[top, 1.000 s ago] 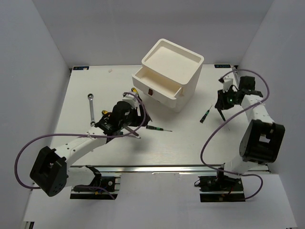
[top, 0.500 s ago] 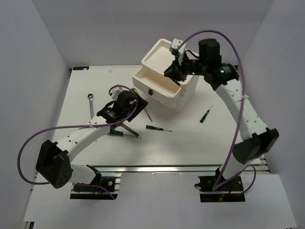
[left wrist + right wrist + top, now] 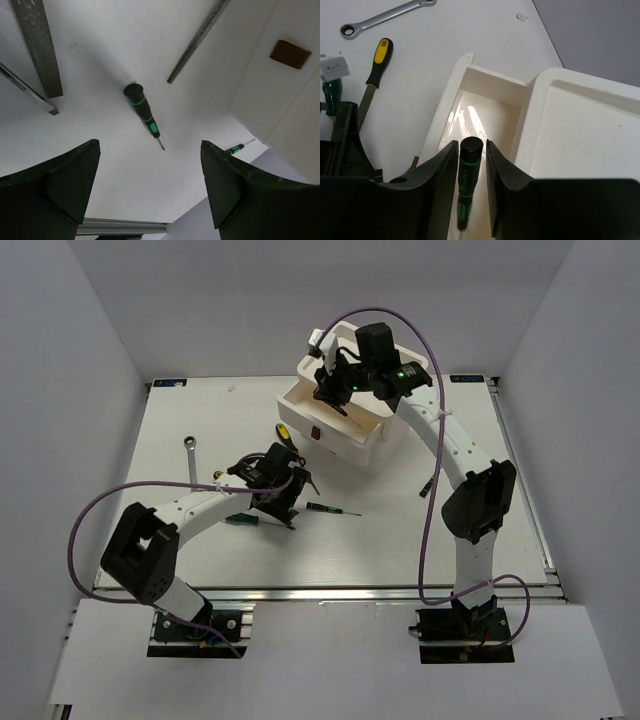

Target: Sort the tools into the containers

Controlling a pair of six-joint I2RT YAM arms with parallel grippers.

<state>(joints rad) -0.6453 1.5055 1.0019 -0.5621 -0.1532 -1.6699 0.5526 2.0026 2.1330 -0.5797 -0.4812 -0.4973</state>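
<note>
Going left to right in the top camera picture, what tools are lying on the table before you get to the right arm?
wrench → green-handled tool → yellow-and-black-handled tool → green-black screwdriver

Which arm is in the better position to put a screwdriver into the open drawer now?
Right. The right gripper holds a green-black screwdriver over the open drawer. The left gripper is open and empty, above a second screwdriver lying on the table.
</note>
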